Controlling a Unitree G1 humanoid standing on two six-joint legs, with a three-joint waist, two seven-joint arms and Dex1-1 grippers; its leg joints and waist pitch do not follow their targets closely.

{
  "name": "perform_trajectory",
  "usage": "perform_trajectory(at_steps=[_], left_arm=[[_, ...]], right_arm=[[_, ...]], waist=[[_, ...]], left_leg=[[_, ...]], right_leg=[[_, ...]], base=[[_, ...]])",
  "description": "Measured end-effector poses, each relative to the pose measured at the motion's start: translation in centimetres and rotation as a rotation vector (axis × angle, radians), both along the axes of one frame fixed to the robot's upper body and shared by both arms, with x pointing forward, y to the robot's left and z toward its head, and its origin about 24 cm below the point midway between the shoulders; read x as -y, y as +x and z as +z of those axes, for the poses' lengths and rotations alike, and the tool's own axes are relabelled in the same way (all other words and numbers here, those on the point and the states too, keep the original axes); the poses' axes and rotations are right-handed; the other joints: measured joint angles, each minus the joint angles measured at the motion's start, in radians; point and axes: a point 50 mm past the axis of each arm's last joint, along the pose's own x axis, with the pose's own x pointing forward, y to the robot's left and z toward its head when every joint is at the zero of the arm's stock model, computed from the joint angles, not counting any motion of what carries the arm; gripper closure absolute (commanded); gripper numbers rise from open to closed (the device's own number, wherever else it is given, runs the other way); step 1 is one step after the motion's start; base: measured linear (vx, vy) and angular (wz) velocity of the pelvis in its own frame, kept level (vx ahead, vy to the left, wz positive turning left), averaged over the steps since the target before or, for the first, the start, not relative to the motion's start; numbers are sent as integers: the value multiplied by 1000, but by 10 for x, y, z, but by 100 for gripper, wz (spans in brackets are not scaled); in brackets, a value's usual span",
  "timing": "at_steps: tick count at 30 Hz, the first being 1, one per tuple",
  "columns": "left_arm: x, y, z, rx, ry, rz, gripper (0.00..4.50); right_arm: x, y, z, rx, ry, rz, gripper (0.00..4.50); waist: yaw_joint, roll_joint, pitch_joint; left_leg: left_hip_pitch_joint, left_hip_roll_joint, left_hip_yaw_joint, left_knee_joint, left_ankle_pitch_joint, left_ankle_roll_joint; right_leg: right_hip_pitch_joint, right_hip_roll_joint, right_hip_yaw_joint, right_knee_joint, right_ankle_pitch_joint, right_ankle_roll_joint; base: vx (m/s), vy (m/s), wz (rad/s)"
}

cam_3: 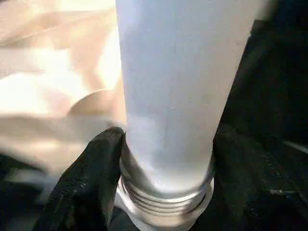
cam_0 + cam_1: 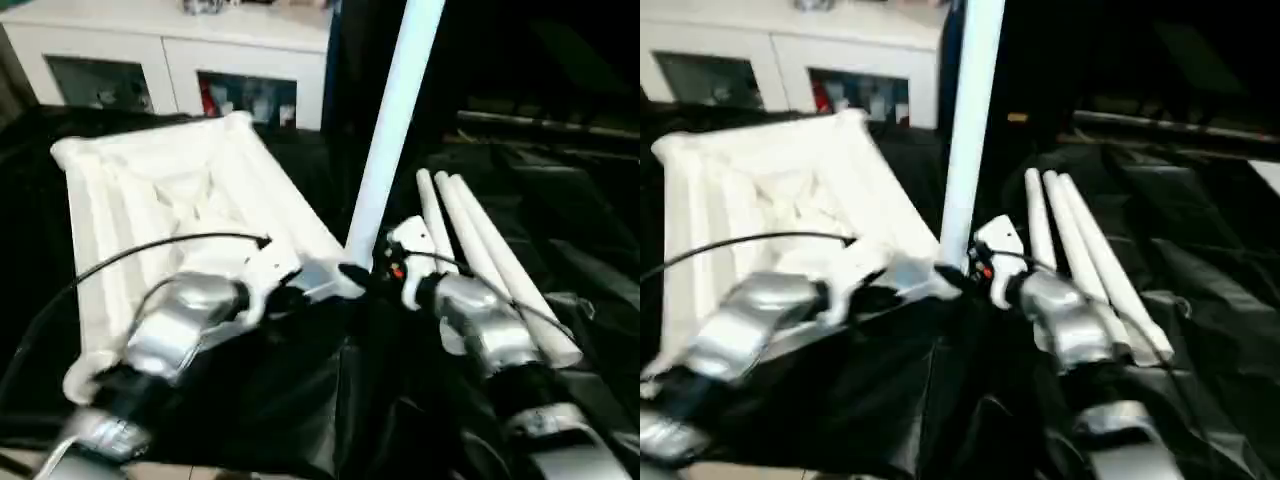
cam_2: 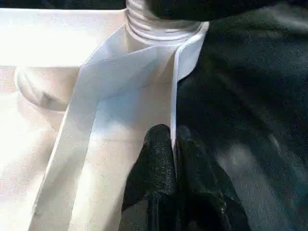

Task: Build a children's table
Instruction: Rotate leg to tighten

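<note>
The table top (image 2: 190, 195) looks like white moulded plastic with a smooth, faintly glossy ribbed underside, and the upright leg (image 2: 392, 120) is a smooth white tube ending in a threaded collar. The three spare legs (image 2: 480, 250) on the right share that plain satin finish. Beneath them lies a wrinkled black sheet (image 2: 590, 250) with a dull sheen, and the forearms (image 2: 185, 320) are brushed silver metal.

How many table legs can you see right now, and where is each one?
4. One leg stands upright at the tabletop's near corner socket, between the right pincer's fingers. Three spare legs lie side by side on the black cover.
</note>
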Motion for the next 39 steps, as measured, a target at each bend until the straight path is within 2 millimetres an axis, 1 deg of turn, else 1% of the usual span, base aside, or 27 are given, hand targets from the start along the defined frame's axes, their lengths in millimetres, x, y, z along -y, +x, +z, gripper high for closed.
perform_trajectory(at_steps=[1, 2, 4, 7, 9, 10, 12, 13, 14, 15, 16, 18, 20, 21, 22, 24, 25, 26, 28, 30, 32, 35, 37, 39], left_arm=[[9, 5, -1, 1, 2, 35, 450], [14, 6, -2, -1, 1, 55, 450], [20, 10, -4, -5, 10, 85, 450], [20, 12, -6, -6, 19, 92, 450], [20, 12, -6, -6, 20, 93, 450], [20, 12, -6, -5, 20, 93, 450], [19, 13, -5, -1, 21, 95, 450], [12, 15, -4, 12, 30, 114, 450], [6, 17, -3, 26, 40, 127, 450], [1, 18, -1, 37, 48, 142, 450], [-5, 20, 0, 44, 54, 153, 450], [-8, 19, 1, 52, 54, 144, 450], [-12, 17, 4, 68, 54, 120, 450], [-15, 14, 4, 71, 52, 96, 450], [-21, 7, 5, 72, 47, 43, 450], [-30, -3, 6, 67, 28, -43, 450], [-35, -6, 7, 66, 20, -72, 450], [-39, -7, 8, 67, 18, -91, 450], [-44, -9, 10, 71, 20, -117, 450], [-47, -13, 11, 70, 19, -159, 450], [-52, -19, 11, 54, 4, -199, 450], [-57, -27, 12, 27, -8, -256, 450], [-56, -30, 12, 12, -10, -290, 450], [-54, -31, 12, 6, -11, -309, 450]], right_arm=[[-4, 5, 1, -11, -4, -81, 193], [-6, 7, 0, -20, -6, -126, 193], [-9, 11, -1, -34, -13, -196, 193], [-11, 11, -2, -36, -28, -223, 193], [-12, 11, -2, -33, -26, -223, 193], [-12, 12, -2, -29, -18, -226, 137], [-12, 12, -1, -24, 10, -222, 137], [-18, 11, 1, -16, 35, -195, 121], [-22, 10, 1, -16, 51, -154, 114], [-27, 7, -1, -22, 64, -117, 114], [-30, 5, -3, -30, 66, -76, 100], [-31, 2, -4, -32, 61, -29, 80], [-26, 2, -1, -11, 41, 22, 80], [-20, 2, -1, 0, 28, 40, 80], [-6, 0, 1, 29, -19, 92, 80], [21, -1, 3, 54, -81, 142, 80], [30, -1, 6, 64, -94, 170, 80], [34, -2, 9, 77, -99, 187, 80], [40, -3, 17, 108, -112, 236, 80], [44, -9, 24, 127, -128, 338, 80], [51, -16, 26, 117, -136, 429, 80], [50, -26, 26, 80, -101, 558, 80], [45, -30, 26, 70, -94, 623, 80], [44, -31, 25, 66, -94, 643, 80]], waist=[[-2, 3, -2], [-2, 4, -2], [-4, 7, -4], [-8, 9, -5], [-11, 9, -4], [-12, 9, -4], [-14, 8, -5], [-21, 8, -5], [-30, 7, -4], [-33, 6, -4], [-36, 6, -4], [-37, 6, -4], [-33, 6, -3], [-30, 7, -3], [-24, 9, -3], [-17, 12, -3], [-17, 13, -3], [-15, 13, -3], [-12, 14, -4], [-5, 15, -4], [0, 15, -4], [3, 15, -4], [6, 15, -4], [7, 15, -4]], left_leg=[[0, 0, 0, 0, 0, 0], [0, 0, 0, -1, 0, 0], [2, 0, -1, -5, 0, 0], [7, -1, -1, -9, -1, 1], [7, -2, -1, -9, -1, 1], [5, -2, -1, -10, -1, 2], [0, -3, 0, -10, -1, 2], [-2, -3, 1, -10, -1, 2], [-3, -3, 1, -10, -1, 2], [-3, -3, 1, -10, 0, 3], [-4, -3, 0, -10, 1, 5], [-5, -3, 0, -10, 1, 5], [-8, -2, 2, -10, 1, 5], [-8, -1, 2, -11, 1, 5], [-8, -1, 2, -14, 1, 5], [-7, -1, 3, -19, 2, 4], [-7, -1, 4, -20, 2, 4], [-10, -1, 4, -19, 2, 4], [-12, -1, 3, -17, 2, 4], [-18, 0, 3, -17, 3, 6], [-18, 0, 3, -15, 3, 6], [-19, 0, 3, -13, 2, 7], [-20, 0, 3, -11, 1, 5], [-20, 0, 3, -11, 1, 5]], right_leg=[[0, 0, 0, -3, 0, 0], [2, 0, -1, -7, 0, 0], [8, 0, -4, -20, 0, 0], [13, 0, -6, -35, 0, 0], [14, -1, -6, -41, 0, 0], [15, -1, -6, -45, 0, 0], [15, -2, -5, -47, 0, 0], [13, -2, -4, -46, 1, 0], [10, -2, -4, -47, 5, 1], [8, -2, -4, -47, 8, 2], [5, -2, -6, -46, 12, 2], [0, -2, -5, -46, 22, 1], [-5, -2, -4, -45, 36, 3], [-6, -1, -5, -45, 38, 3], [-7, -1, -5, -44, 38, 3], [-8, -1, -5, -42, 39, 2], [-11, 0, -4, -37, 36, -2], [-15, 0, -3, -31, 32, -4], [-21, 0, -3, -23, 25, -5], [-24, 1, -3, -21, 22, -6], [-25, 1, -3, -21, 20, -6], [-26, 1, -3, -21, 20, -6], [-26, 0, -3, -21, 21, -7], [-25, 0, -3, -21, 21, -6]], base=[[0, 0, 0], [0, 0, 0], [0, 0, 0], [0, 0, 0], [0, 0, 0], [0, 0, 0], [0, 0, 0], [0, 0, 0], [0, 0, 0], [-11, 6, -20], [-11, 6, -20], [0, 0, 0], [0, 0, 0], [0, 0, 0], [0, 0, 0], [68, -29, 3], [72, -28, 4], [58, -28, -2], [0, 0, 0], [0, 0, 0], [0, 0, 0], [0, 0, 0], [0, 0, 0], [0, 0, 0]])
